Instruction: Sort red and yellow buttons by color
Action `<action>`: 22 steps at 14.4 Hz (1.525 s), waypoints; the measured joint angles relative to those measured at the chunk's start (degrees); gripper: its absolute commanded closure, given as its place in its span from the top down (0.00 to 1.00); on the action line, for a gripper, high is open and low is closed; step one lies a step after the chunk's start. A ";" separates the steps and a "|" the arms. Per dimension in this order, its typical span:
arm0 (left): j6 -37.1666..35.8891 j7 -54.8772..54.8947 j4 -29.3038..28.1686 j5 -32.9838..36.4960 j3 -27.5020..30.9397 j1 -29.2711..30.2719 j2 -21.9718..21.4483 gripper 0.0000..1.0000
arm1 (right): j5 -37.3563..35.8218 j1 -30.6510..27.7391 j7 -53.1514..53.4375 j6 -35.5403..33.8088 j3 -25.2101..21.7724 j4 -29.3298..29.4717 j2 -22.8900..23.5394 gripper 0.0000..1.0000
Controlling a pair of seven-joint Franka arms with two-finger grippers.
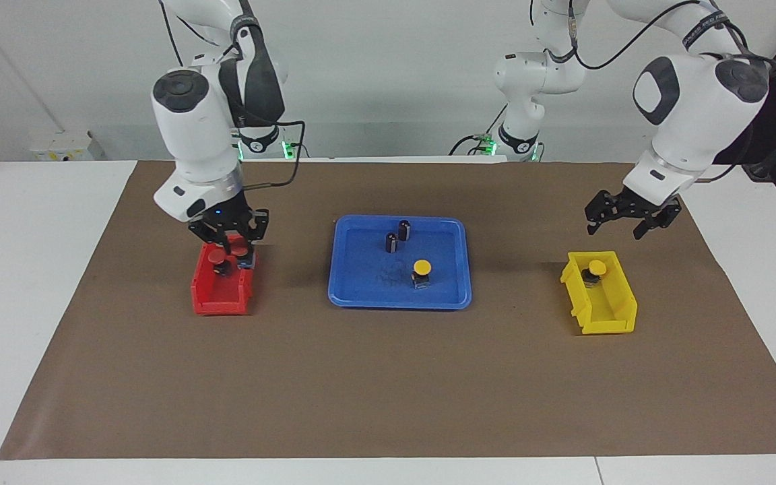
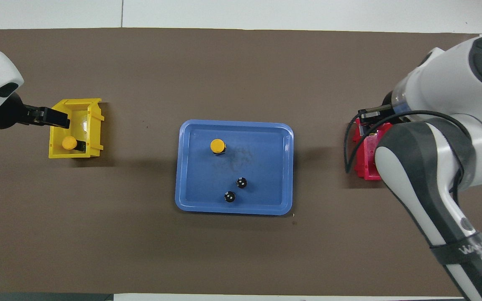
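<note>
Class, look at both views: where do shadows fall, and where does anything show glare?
Overhead view: the blue tray, yellow bin and red bin each cast a soft shadow on the brown mat along their edges nearer the robots; a bright glint sits on the yellow bin's inner wall. Facing view: soft dark patches lie on the mat beside each container; no strong glare.

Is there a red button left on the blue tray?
No, the blue tray holds only one yellow button and two dark cylinders.

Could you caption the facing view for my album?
Right end effector carries a red button over the red bin; one yellow button remains on the blue tray.
</note>
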 measured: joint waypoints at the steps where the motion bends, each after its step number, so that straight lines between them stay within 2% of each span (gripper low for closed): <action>1: 0.59 -5.49 0.48 0.00 -0.14 -3.68 0.05 1.00 | 0.79 -1.65 -1.71 0.79 0.00 -1.72 -0.59 0.28; 3: 3.86 -16.25 0.21 0.02 -0.54 -11.65 1.38 1.00 | 2.03 -3.40 -5.04 4.59 0.00 -5.56 -1.34 0.28; 7: 13.07 -32.98 -0.57 0.05 -0.79 -23.46 9.60 1.00 | 2.19 -6.20 -9.27 13.90 -0.01 -13.51 -2.42 0.28; 10: 19.79 -40.25 -2.28 0.92 -0.79 -28.57 14.97 1.00 | 2.20 -6.28 -9.33 18.86 0.12 -17.10 -2.42 0.28; 13: 22.93 -42.36 -3.93 1.00 -0.71 -30.80 17.62 1.00 | 2.22 -6.27 -9.33 21.76 0.15 -19.14 -2.21 0.28; 14: 23.30 -42.48 -4.12 1.00 -0.67 -30.99 18.16 0.97 | 2.24 -6.27 -9.33 22.52 0.15 -19.46 -2.17 0.29; 15: 23.59 -42.53 -4.16 1.00 -0.66 -31.02 18.50 0.40 | 2.24 -6.27 -9.33 23.18 0.15 -19.82 -1.98 0.29; 16: 23.63 -42.71 -4.16 1.01 -0.60 -31.02 18.58 0.02 | 2.24 -6.27 -9.33 24.00 0.15 -20.05 -1.63 0.29; 20: 23.61 -44.31 -3.78 1.01 -0.03 -30.92 18.55 0.01 | 2.26 -6.25 -9.33 26.06 0.16 -20.81 -0.16 0.33; 21: 23.59 -44.45 -3.38 1.02 0.12 -30.89 18.55 0.01 | 2.26 -6.25 -9.33 26.62 0.16 -20.96 0.31 0.40; 22: 23.51 -44.61 -2.94 1.02 0.29 -30.87 18.52 0.01 | 2.27 -6.25 -9.33 27.25 0.16 -21.05 0.88 0.53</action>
